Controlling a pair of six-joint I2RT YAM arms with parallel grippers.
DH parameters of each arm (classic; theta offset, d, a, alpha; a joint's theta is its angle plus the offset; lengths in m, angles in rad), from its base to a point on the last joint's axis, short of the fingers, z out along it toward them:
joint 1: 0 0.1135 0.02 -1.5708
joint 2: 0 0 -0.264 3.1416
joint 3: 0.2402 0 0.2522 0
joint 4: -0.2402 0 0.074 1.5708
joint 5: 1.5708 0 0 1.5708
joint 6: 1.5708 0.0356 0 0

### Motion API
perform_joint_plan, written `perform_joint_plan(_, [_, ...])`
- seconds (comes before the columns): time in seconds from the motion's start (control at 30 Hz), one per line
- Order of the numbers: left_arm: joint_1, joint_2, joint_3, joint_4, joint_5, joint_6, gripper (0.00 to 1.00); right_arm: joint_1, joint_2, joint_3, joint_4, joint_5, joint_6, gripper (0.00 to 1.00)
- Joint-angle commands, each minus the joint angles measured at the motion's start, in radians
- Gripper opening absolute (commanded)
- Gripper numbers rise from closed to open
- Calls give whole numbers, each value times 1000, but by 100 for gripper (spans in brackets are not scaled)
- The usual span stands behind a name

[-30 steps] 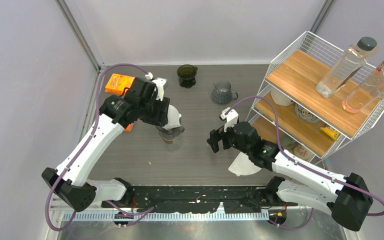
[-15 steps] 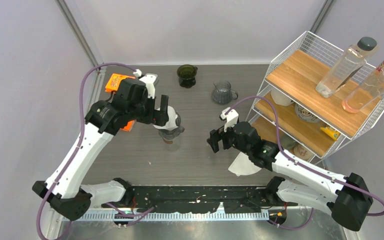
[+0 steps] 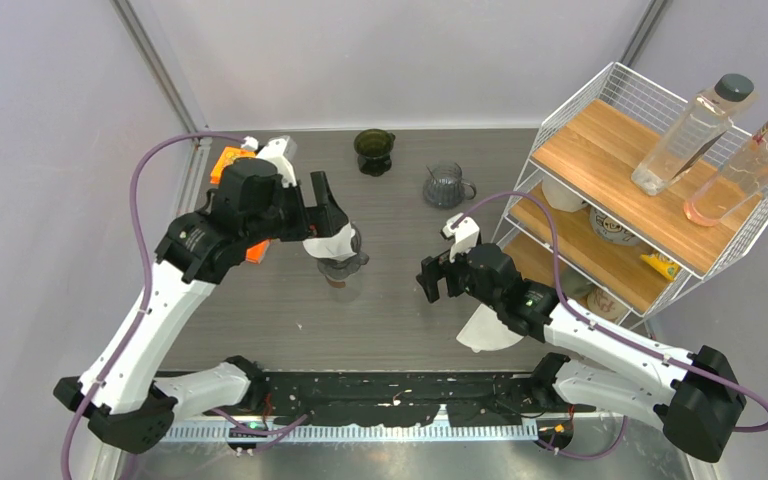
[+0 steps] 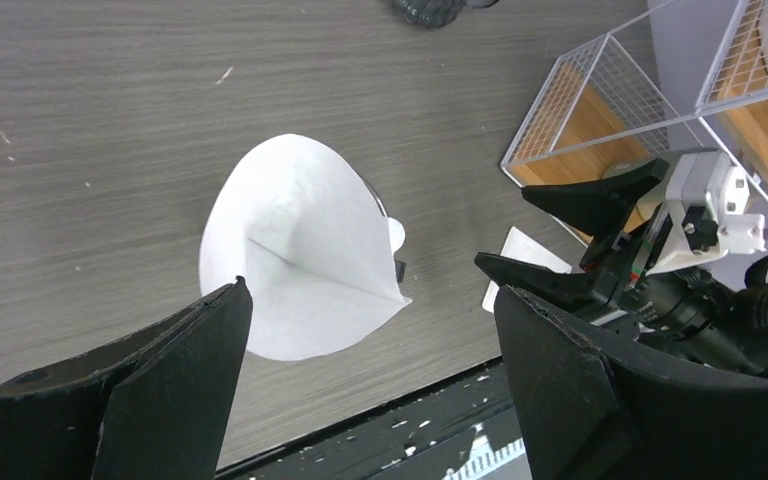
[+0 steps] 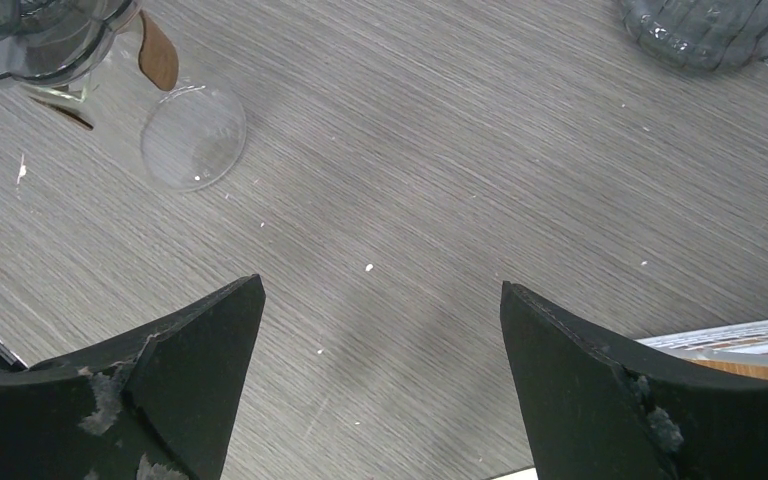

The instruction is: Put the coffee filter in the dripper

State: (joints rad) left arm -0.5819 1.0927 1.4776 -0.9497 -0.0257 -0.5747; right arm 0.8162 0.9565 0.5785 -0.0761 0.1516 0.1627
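White paper, featherlight and crushable, the coffee filter (image 4: 300,250) rests on the dripper (image 3: 345,264) left of centre overhead, best pinched by its rim; the left gripper (image 4: 370,290) and right gripper (image 5: 382,283) are both spread.

coffee filter (image 4: 295,245) — white | table (image 5: 440,180) — grey woodgrain | packet (image 3: 224,162) orange | rack (image 3: 590,140) white wire

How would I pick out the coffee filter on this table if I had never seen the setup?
Start at the wire shelf on the right of the table, then look across to the left arm's gripper. Below it stands a grey dripper, and the coffee filter is the white paper cone opened up in its top. The other white paper lies flat by the right arm.
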Motion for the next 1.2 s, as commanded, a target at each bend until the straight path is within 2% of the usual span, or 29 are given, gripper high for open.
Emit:
perform_joint_plan(0.0, [-16, 45, -23, 49, -34, -97, 100, 0, 5, 6, 24, 42, -7, 95])
perform_joint_plan(0.07, [-15, 65, -25, 25, -88, -126, 98, 0, 5, 6, 23, 45, -6, 95])
perform_joint_plan(0.13, [-15, 80, -42, 30, -98, -155, 90, 1, 6, 6, 22, 53, -5, 95])
perform_joint_plan(0.27, [-25, 128, -47, 4, -158, -198, 64, 0, 16, 9, 13, 76, -4, 95])
perform_joint_plan(0.37, [-29, 164, -24, -45, -192, -219, 37, 0, 27, 13, 10, 78, -3, 95])
perform_joint_plan(0.43, [-34, 179, -17, -52, -195, -217, 30, 0, 33, 15, 10, 82, -3, 95])
perform_joint_plan(0.67, [-56, 238, 28, -98, -208, -191, 27, 0, 46, 22, 0, 98, -3, 95])
perform_joint_plan(1.0, [-66, 296, 18, -116, -122, -139, 14, 1, 57, 26, -7, 122, 1, 95])
perform_joint_plan(1.17, [-69, 316, 17, -115, -91, -103, 11, 0, 66, 30, -13, 139, 2, 95])
